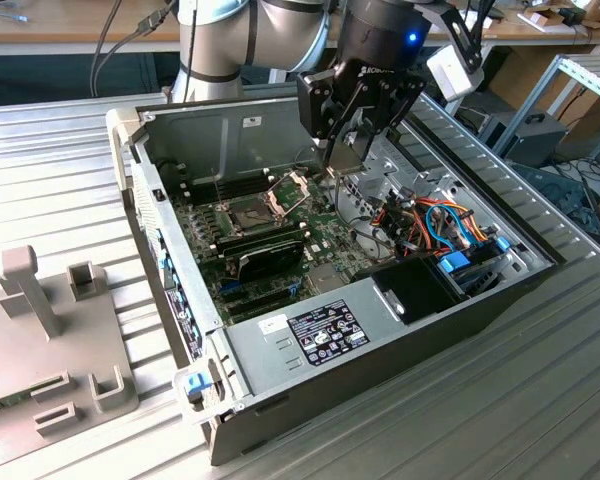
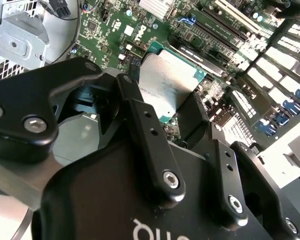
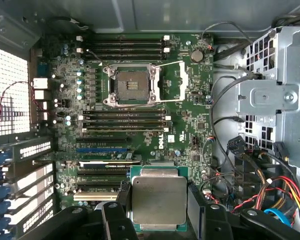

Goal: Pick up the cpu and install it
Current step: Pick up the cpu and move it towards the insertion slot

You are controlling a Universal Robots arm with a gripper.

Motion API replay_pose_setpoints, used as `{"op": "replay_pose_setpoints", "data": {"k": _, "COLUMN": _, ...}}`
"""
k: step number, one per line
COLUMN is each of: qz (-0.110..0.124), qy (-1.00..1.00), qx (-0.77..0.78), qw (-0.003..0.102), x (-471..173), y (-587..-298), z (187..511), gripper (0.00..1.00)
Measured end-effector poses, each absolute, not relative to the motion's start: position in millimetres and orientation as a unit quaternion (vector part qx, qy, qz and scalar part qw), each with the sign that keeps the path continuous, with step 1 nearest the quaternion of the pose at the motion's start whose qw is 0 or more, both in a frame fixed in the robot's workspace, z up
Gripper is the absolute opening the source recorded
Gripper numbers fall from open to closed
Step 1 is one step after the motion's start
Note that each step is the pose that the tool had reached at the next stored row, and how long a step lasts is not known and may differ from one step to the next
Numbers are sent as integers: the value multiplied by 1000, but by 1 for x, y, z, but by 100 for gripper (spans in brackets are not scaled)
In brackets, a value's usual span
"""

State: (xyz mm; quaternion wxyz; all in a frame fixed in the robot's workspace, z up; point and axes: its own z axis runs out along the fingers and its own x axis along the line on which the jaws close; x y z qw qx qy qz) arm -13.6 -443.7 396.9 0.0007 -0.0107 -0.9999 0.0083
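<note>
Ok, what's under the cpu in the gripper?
The cpu hangs above the green motherboard, near its expansion slots. The board patch straight beneath is covered by the chip.

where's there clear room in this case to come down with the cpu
Free: the open socket between two memory banks, frame swung aside. Crowded: cables beside the drive cage, and expansion slots beneath the cpu the gripper holds.
</note>
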Motion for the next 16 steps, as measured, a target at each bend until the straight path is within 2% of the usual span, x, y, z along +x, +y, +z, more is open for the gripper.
{"op": "replay_pose_setpoints", "data": {"k": 10, "qz": 8, "qy": -1000, "qx": -11, "qw": 1, "x": -14, "y": -441, "z": 384, "gripper": 55}}
{"op": "replay_pose_setpoints", "data": {"k": 16, "qz": 8, "qy": -1000, "qx": -11, "qw": 1, "x": -14, "y": -429, "z": 376, "gripper": 55}}
